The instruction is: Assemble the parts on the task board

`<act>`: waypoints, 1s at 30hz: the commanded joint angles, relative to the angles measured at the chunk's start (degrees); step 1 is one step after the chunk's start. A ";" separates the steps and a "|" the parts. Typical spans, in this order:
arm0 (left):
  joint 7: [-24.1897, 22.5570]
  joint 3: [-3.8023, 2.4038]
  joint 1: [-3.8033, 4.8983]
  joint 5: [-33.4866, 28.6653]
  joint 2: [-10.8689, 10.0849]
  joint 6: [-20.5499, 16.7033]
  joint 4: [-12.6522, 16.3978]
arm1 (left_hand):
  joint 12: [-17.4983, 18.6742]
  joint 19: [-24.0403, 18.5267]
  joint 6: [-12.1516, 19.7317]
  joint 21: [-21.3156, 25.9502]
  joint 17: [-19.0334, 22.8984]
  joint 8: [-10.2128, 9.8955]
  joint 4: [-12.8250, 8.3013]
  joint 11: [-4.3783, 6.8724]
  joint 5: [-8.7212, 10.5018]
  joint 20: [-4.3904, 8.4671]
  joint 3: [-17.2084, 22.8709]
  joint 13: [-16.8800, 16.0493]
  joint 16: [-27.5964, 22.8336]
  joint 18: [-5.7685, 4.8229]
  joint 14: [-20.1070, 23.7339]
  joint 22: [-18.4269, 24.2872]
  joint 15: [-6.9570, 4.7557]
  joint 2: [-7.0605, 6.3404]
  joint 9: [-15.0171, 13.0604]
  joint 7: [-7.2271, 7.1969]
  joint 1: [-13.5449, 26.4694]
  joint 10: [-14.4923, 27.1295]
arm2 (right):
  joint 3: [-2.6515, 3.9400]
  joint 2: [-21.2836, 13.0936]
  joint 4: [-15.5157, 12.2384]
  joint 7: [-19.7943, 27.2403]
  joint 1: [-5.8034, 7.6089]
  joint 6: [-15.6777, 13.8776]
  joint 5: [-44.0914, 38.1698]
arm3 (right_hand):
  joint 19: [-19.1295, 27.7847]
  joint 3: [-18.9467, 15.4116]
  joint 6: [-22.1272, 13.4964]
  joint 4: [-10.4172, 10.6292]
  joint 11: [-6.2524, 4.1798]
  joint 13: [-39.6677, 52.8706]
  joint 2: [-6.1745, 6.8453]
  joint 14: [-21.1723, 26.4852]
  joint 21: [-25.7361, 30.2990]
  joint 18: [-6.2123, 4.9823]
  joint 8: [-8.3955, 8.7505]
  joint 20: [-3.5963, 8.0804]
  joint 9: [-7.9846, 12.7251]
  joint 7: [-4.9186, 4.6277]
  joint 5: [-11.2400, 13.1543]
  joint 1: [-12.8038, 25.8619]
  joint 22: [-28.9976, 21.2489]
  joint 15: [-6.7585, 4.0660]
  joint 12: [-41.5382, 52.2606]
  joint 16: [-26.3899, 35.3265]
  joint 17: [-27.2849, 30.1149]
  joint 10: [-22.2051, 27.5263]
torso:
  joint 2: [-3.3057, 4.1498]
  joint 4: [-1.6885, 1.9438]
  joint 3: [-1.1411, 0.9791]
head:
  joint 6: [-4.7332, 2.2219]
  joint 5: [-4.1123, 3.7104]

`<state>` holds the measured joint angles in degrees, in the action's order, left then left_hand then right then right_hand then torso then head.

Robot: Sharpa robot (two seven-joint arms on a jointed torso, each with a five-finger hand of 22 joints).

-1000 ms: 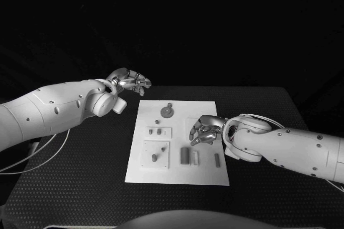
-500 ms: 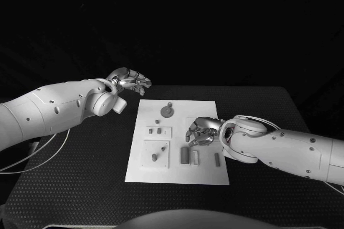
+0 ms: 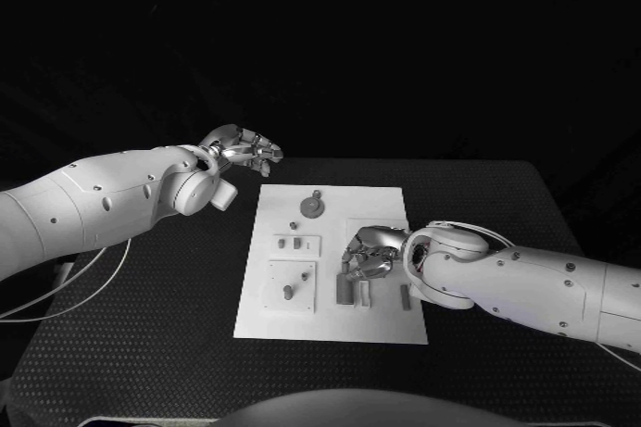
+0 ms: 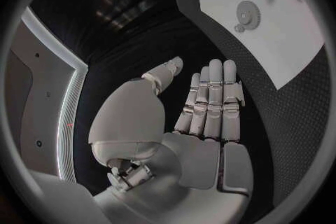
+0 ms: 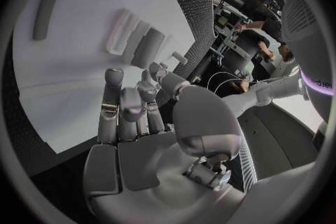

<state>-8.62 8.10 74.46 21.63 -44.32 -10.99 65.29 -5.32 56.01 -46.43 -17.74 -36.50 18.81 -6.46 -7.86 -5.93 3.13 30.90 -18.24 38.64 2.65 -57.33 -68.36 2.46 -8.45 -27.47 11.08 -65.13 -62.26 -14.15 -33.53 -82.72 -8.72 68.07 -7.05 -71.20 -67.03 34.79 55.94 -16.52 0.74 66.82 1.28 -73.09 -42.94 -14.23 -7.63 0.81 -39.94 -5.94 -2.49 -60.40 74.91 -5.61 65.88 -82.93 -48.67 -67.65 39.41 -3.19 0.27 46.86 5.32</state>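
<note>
My left hand (image 3: 244, 152) is hovering off the board's far left corner, fingers apart, holding nothing. The board (image 3: 381, 325) is lying mid-desk, with a gear (image 3: 311, 207) at the far end and small pins (image 3: 295, 246) below it. My right hand (image 3: 368, 257) is hanging over the upright blocks (image 3: 353, 292), fingers (image 5: 112, 102) loosely spread and empty. The parts look light, stiff and slippery, so I'd pinch their long sides; neighbouring blocks and the bar (image 3: 405, 298) are crowding the reach

A black, finely textured counter (image 3: 147, 334) spreads under dim light, with plain darkness behind its far edge. A thin pale cable (image 3: 54, 302) loops across the counter's surface near one side edge.
</note>
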 commanded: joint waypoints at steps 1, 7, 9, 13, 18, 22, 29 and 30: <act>-0.49 -0.03 0.06 -0.24 0.15 0.75 0.05 | -0.37 0.04 0.35 0.20 -0.09 0.33 0.23 -0.24 -0.26 0.16 0.07 0.01 -0.39 0.62 -0.38 -0.06 -0.06 -0.10 0.05 0.01 0.20 0.33 | 0.01 0.23 0.17 0.28 -0.17 1.63 -0.65 | 0.09 -0.53 -0.72 0.00 -0.03 0.01 -0.08 0.01 -0.35 -0.77 -0.32 -0.29 0.09 -1.22 -0.23 0.81 1.12 0.21 0.37 0.00 -0.09 -0.18 | -0.02 -0.03 0.04 | 0.07 0.05; -0.48 -0.03 0.06 -0.24 0.16 0.74 0.02 | -0.37 0.04 0.36 0.21 -0.11 0.34 0.23 -0.24 -0.26 0.16 0.07 0.01 -0.40 0.62 -0.38 -0.08 -0.06 -0.10 0.07 0.01 0.20 0.34 | 0.01 0.75 1.09 -0.29 -0.52 0.77 -2.16 | 0.04 -0.49 -0.43 0.00 -0.11 -0.03 -0.41 -0.02 -0.37 -0.77 -0.43 -0.26 0.20 -1.13 -0.23 1.03 1.10 0.13 0.42 -0.01 -0.09 -0.21 | -0.01 -0.02 -0.01 | 0.09 0.06; -0.47 -0.03 0.06 -0.24 0.16 0.82 0.02 | -0.37 0.04 0.36 0.22 -0.12 0.34 0.23 -0.24 -0.25 0.16 0.06 0.01 -0.41 0.62 -0.38 -0.08 -0.06 -0.09 0.07 0.01 0.20 0.34 | 0.01 0.92 1.39 -0.46 -0.59 0.29 -2.92 | 0.03 -0.46 -0.33 -0.03 -0.14 0.03 -0.47 -0.03 -0.38 -0.77 -0.47 -0.24 0.23 -1.10 -0.23 1.02 1.10 0.10 0.50 -0.01 -0.09 -0.28 | 0.01 -0.02 -0.01 | 0.09 0.06; -0.46 -0.03 0.06 -0.24 0.19 0.76 0.02 | -0.37 0.04 0.37 0.23 -0.13 0.35 0.23 -0.24 -0.25 0.16 0.06 0.01 -0.42 0.61 -0.38 -0.09 -0.06 -0.09 0.08 0.01 0.20 0.34 | 0.01 1.29 2.20 -0.60 -0.68 -0.23 -3.74 | -0.03 -0.34 0.05 -0.07 -0.26 0.14 -0.69 -0.08 -0.41 -0.77 -0.65 -0.17 0.28 -0.97 -0.23 0.97 1.10 0.00 0.71 -0.03 -0.10 -0.49 | 0.02 -0.03 -0.01 | 0.09 0.06; -0.40 -0.03 0.06 -0.24 0.09 0.82 0.12 | -0.37 0.04 0.37 0.24 -0.14 0.36 0.24 -0.25 -0.25 0.15 0.05 0.01 -0.43 0.61 -0.38 -0.10 -0.06 -0.09 0.09 0.02 0.20 0.35 | 0.01 1.20 2.35 -0.64 -0.70 -1.70 -4.36 | -0.04 -0.29 0.25 -0.09 -0.32 0.12 -0.76 -0.10 -0.41 -0.77 -0.74 -0.15 0.31 -0.91 -0.23 0.95 1.10 -0.06 0.74 -0.04 -0.10 -0.53 | 0.02 -0.03 0.00 | 0.11 0.10; -0.40 -0.03 0.06 -0.24 0.08 0.82 0.09 | -0.37 0.04 0.38 0.24 -0.15 0.36 0.25 -0.25 -0.25 0.15 0.04 0.01 -0.44 0.61 -0.38 -0.11 -0.06 -0.09 0.09 0.02 0.21 0.35 | 0.01 1.09 2.32 -0.30 -0.70 -3.12 -4.35 | -0.07 -0.38 0.19 -0.14 -0.35 0.04 -0.39 -0.11 -0.44 -0.77 -0.69 -0.12 0.41 -0.89 -0.23 1.00 1.10 -0.10 0.71 -0.05 -0.10 -0.53 | -0.02 -0.06 0.02 | 0.14 0.11; -0.49 -0.03 0.06 -0.24 0.06 0.77 0.10 | -0.37 0.04 0.38 0.26 -0.17 0.37 0.26 -0.25 -0.24 0.15 0.03 0.01 -0.45 0.61 -0.38 -0.12 -0.05 -0.09 0.10 0.02 0.21 0.35 | 0.01 0.16 2.00 1.37 -0.70 -7.69 -2.40 | -0.23 -1.25 -0.32 0.11 -0.23 -0.27 1.93 -0.16 -0.50 -0.77 -0.36 -0.12 0.82 -1.03 -0.23 2.00 1.07 -0.02 0.53 -0.03 -0.09 -0.41 | -0.04 -0.10 -0.01 | 0.03 0.18; -0.49 -0.03 0.06 -0.24 0.02 0.76 0.13 | -0.37 0.04 0.38 0.26 -0.17 0.37 0.26 -0.25 -0.25 0.15 0.03 0.01 -0.46 0.61 -0.38 -0.12 -0.05 -0.09 0.11 0.02 0.21 0.35 | 0.01 -0.09 1.97 1.85 -0.69 -8.65 -1.54 | -0.29 -1.66 -0.56 0.35 -0.15 -0.42 2.92 -0.17 -0.50 -0.77 -0.22 -0.18 0.93 -1.11 -0.27 2.74 1.05 0.04 0.40 -0.02 -0.08 -0.29 | -0.05 -0.12 0.00 | 0.01 0.18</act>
<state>-8.60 8.10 74.46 21.63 -44.32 -10.93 65.31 -5.32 55.92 -46.43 -17.74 -36.59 18.81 -6.46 -8.01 -5.94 3.03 30.90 -18.24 38.42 2.65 -57.33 -68.39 2.46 -8.44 -27.42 11.08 -65.13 -62.11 -14.13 -33.39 -80.67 -8.65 67.41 -11.33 -74.31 -67.12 33.32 56.36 -16.15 0.47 66.42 3.72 -73.10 -43.15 -14.23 -8.09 0.71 -39.04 -6.37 -2.49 -57.57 74.91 -5.60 66.37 -82.93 -48.71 -67.89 39.39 -3.26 0.27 46.96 5.47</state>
